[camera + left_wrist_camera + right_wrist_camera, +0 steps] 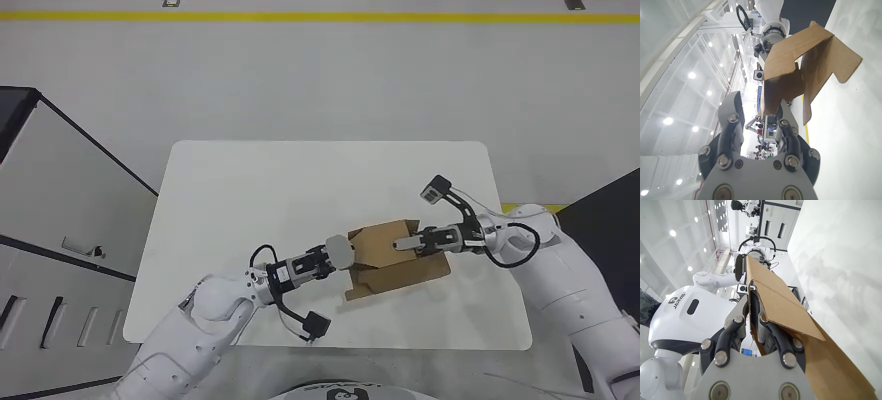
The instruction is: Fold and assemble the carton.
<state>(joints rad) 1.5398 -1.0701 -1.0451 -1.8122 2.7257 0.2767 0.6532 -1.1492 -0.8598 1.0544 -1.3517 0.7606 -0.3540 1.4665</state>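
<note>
The brown carton is partly opened, flaps loose, at the near right part of the white tabletop, between the two arms. The right hand is closed narrowly on one carton wall, with the cardboard pinched between its fingers. The left hand is spread wide at the opposite end, a flap edge lying between its fingers, close against one of them.

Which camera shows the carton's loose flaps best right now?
Left wrist view: the carton faces the camera with its flaps spread open. The top view gives only its upper side from above; the right wrist view shows mostly one panel, close up.
</note>
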